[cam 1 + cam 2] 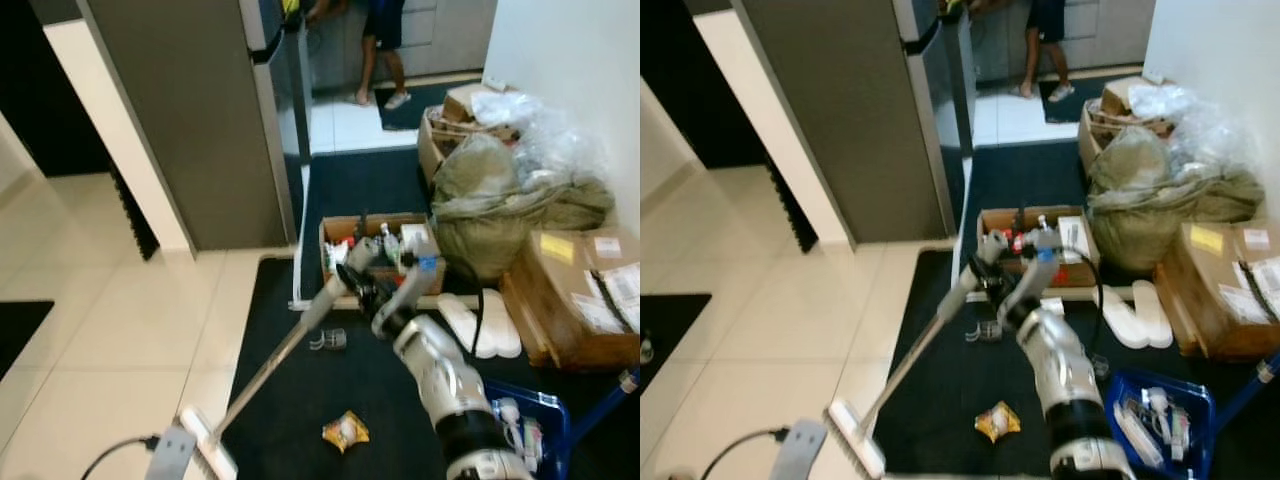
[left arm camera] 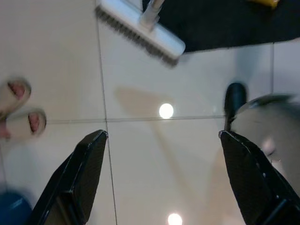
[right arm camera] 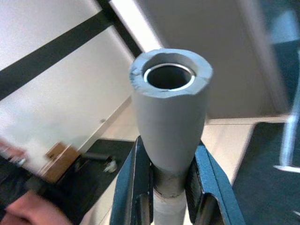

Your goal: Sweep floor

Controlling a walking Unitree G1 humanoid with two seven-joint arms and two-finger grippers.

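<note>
Broom [image 1: 275,365]: grey handle clamped near its top by the right gripper [image 1: 362,281]; white head [image 2: 139,31] held above pale tiles at the black mat [image 1: 300,400] edge. Left gripper [image 2: 161,180]: fingers spread wide, nothing held. Yellow wrapper [image 1: 345,431] on mat, print unreadable. Cardboard boxes [image 1: 575,290]: label text too small. A person [image 1: 380,50] is cut off by the frame top.
</note>
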